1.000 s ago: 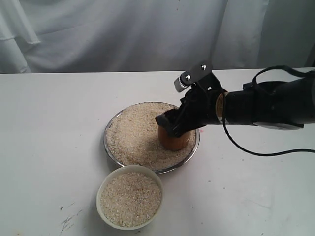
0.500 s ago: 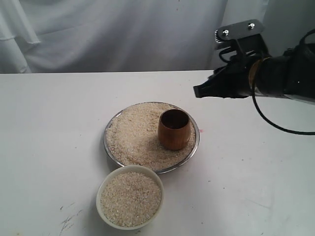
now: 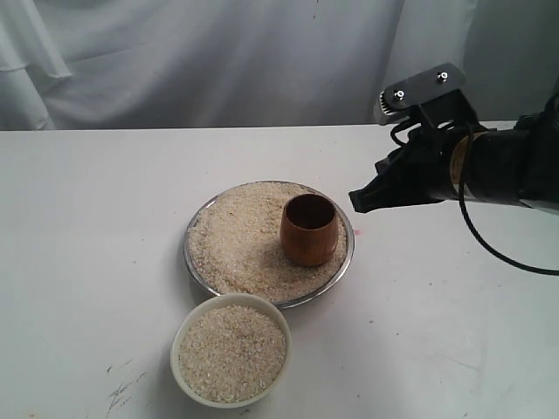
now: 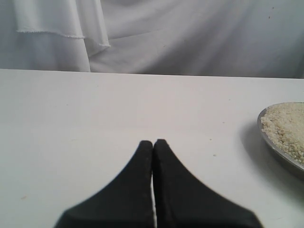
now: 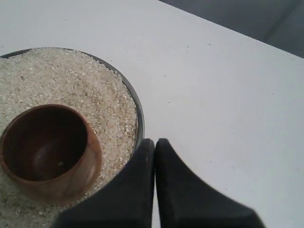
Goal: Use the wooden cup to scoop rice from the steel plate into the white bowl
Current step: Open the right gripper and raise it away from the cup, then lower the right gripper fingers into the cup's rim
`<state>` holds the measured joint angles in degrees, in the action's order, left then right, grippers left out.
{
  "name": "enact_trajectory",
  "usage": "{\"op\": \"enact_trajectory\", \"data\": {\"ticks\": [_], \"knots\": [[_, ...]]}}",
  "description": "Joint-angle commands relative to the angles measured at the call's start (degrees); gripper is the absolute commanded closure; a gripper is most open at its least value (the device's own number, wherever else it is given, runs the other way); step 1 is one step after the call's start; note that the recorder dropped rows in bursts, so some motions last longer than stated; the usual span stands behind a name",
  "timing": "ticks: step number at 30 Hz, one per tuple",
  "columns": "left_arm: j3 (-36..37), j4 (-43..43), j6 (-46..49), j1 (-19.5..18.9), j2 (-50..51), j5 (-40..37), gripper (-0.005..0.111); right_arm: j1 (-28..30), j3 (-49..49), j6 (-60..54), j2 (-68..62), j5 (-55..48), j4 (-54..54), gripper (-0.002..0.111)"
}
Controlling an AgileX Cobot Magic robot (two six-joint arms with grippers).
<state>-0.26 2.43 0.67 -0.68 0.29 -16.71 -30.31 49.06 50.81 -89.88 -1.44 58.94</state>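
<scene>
The white bowl, filled with rice, is seen nearest on the desk. Just behind it, the wooden cup is stood upright in the rice on the steel plate. The right hand is held raised, right of the plate, fingers pressed together. The left hand is likewise pressed together, raised over the desk.

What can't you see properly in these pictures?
- The floor of the steel plate: exterior view, the rice covers it.
- The underside of the wooden cup: every view, it stands on the rice.
- Most of the steel plate: left wrist view, cut off by the picture's edge.
- The white bowl: outside both wrist views.
- The left arm: outside the exterior view; only the shut left gripper shows.
</scene>
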Motion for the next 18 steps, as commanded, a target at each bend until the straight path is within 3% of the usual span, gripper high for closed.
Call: {"op": "enact_trajectory", "data": {"ticks": [1,8,15,16,18], "knots": [[0.3,0.0,-0.2,0.1,-0.3,0.4,0.107,-0.1,-0.4,0.1,0.4,3.4,0.1,0.108],[0.3,0.0,-0.2,0.1,-0.3,0.4,0.107,-0.1,-0.8,-2.8,0.4,4.6,-1.7,0.108],[0.3,0.0,-0.2,0.1,-0.3,0.4,0.107,-1.1,-1.7,-35.7,0.4,1.4,-29.4,0.108],[0.3,0.0,-0.2,0.1,-0.3,0.4,0.107,-1.6,-1.7,-46.7,0.4,-0.1,-35.0,0.108],[0.3,0.0,-0.2,0.1,-0.3,0.4,0.107,-1.7,-1.7,-56.6,0.4,-2.9,-42.0,0.108]]}}
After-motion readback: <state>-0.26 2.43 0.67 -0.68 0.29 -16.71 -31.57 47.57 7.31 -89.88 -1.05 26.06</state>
